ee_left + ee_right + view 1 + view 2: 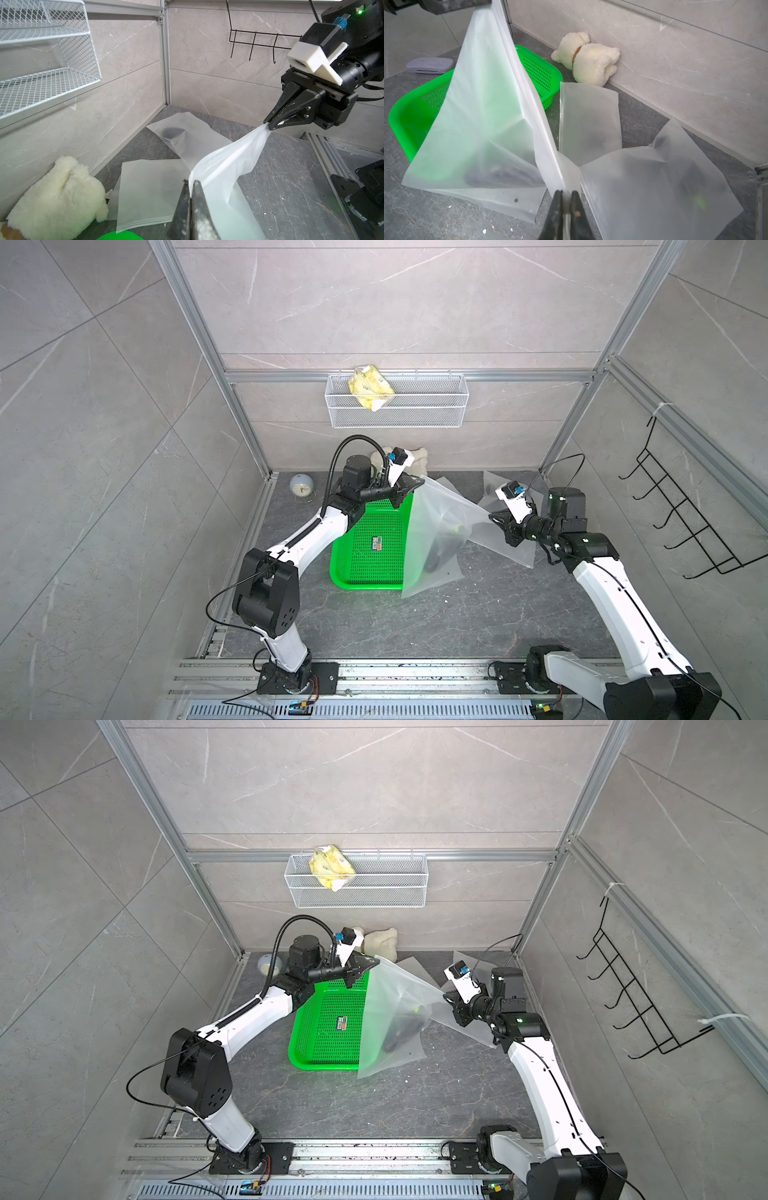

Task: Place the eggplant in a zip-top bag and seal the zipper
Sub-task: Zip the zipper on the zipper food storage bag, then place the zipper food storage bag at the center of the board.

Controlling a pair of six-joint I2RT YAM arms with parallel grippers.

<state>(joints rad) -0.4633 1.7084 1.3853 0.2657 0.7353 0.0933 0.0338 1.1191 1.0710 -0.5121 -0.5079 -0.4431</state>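
Since the left gripper (410, 486) and right gripper (495, 517) each pinch closed on one end of the mouth of the zip-top bag (432, 510), with the eggplant (441, 551) inside at three o'clock of the green tray (361, 568), keep the zipper taut and press along it evenly.

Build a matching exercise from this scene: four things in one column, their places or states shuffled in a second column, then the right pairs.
Things
1. zip-top bag
2. eggplant
3. plush toy
4. yellow packet

Places or states
A. in the white wire basket hung at the back wall
B. lying on the table against the back wall
C. pinched at two ends by the left gripper and right gripper, both shut
D. a dark shape inside the held bag

Pairs: 1-C, 2-D, 3-B, 4-A
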